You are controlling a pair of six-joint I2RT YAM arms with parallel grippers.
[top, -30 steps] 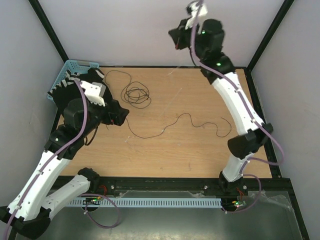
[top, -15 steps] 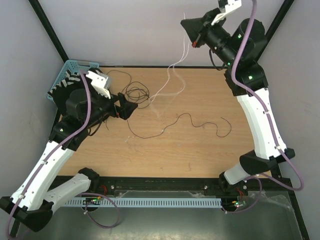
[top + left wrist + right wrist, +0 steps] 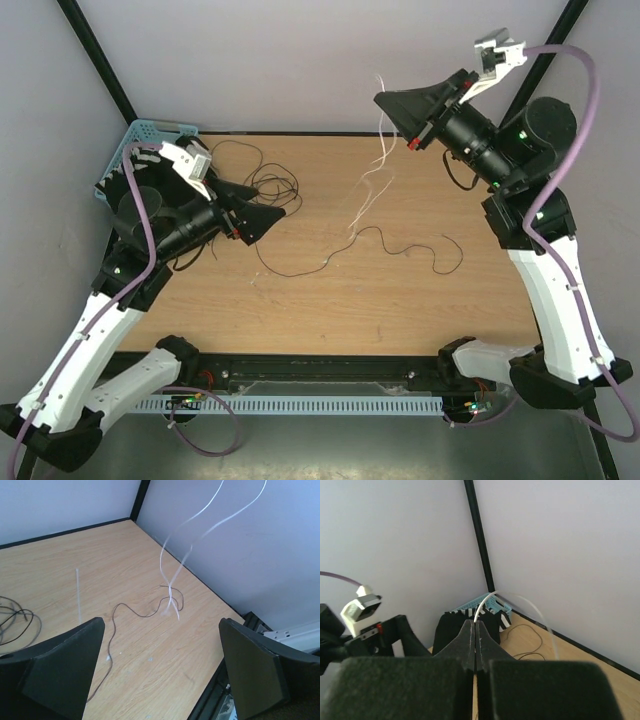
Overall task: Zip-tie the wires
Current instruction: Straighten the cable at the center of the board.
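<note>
The wires lie on the wooden table: a dark coil point(image 3: 272, 190) and a long wavy strand point(image 3: 380, 240), the strand also in the left wrist view point(image 3: 145, 614). My left gripper point(image 3: 268, 207) hovers beside the coil, open with nothing between its fingers point(image 3: 161, 625). High over the back of the table, my right gripper point(image 3: 385, 100) is shut on a thin white zip tie point(image 3: 485, 605). The zip tie point(image 3: 384, 135) dangles, blurred, towards the table point(image 3: 171, 587).
A blue basket point(image 3: 150, 135) stands at the back left corner, behind the left arm. Another short white strip point(image 3: 78, 592) lies on the table. Black frame posts and pale walls close in the table on three sides.
The right arm has swung to the right and come away from the back wall, with the white zip tie swinging below it. The left gripper has moved right, towards the coil.
</note>
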